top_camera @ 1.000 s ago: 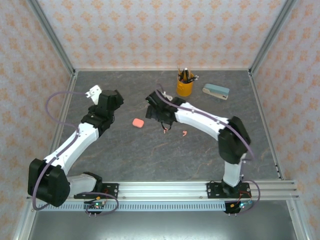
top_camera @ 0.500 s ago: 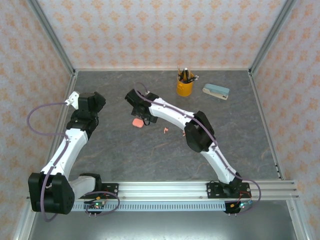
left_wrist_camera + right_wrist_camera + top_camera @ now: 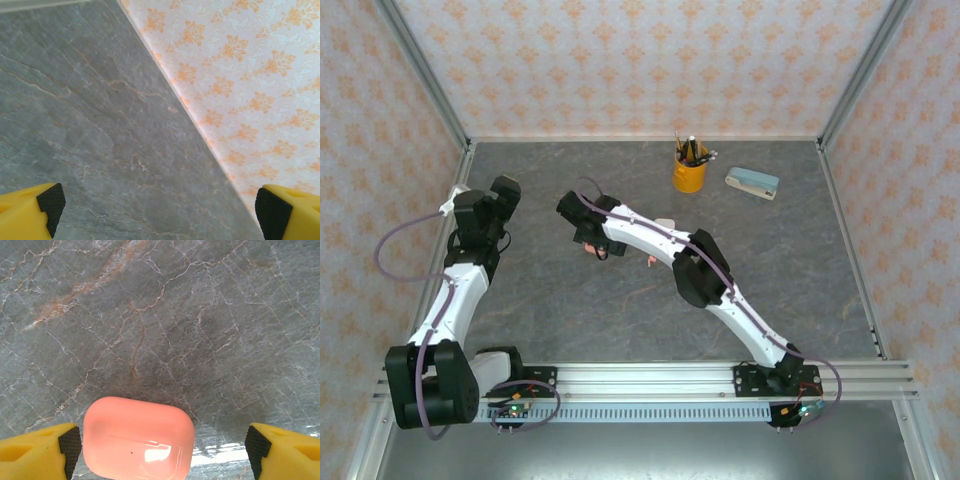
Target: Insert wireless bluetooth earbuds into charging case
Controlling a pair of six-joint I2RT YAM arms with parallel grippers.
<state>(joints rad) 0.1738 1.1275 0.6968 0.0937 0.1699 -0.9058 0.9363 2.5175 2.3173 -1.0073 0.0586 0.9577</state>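
At the near edge of the table (image 3: 570, 310), both arm bases sit bolted to a metal rail (image 3: 650, 378). From there the right arm reaches far across toward the left half of the table, and the left arm rises along the left side.

Just beside the right arm's forearm, one tiny salmon-pink earbud (image 3: 648, 262) lies on the grey surface, apart from the case. The top view is too coarse to make out any other earbuds.

Farther on, the right gripper (image 3: 162, 444) hangs over the salmon-pink charging case (image 3: 139, 437). Its jaws are spread wide and grip nothing. The case lies flat on the table between the yellow fingers, lid shut. It sits close beside one black pad (image 3: 70, 445), with a clear gap to the other. Whether it touches the nearer pad is hard to tell.

To the left, the left gripper (image 3: 157, 205) hovers near the patterned side wall (image 3: 250, 75), well apart from the case. Its jaws are as wide as they go, with bare table between the pads.

At the far side stands a yellow cup (image 3: 688, 176) holding pens (image 3: 692, 150). To its right lies a teal-and-white oblong block (image 3: 752, 182).
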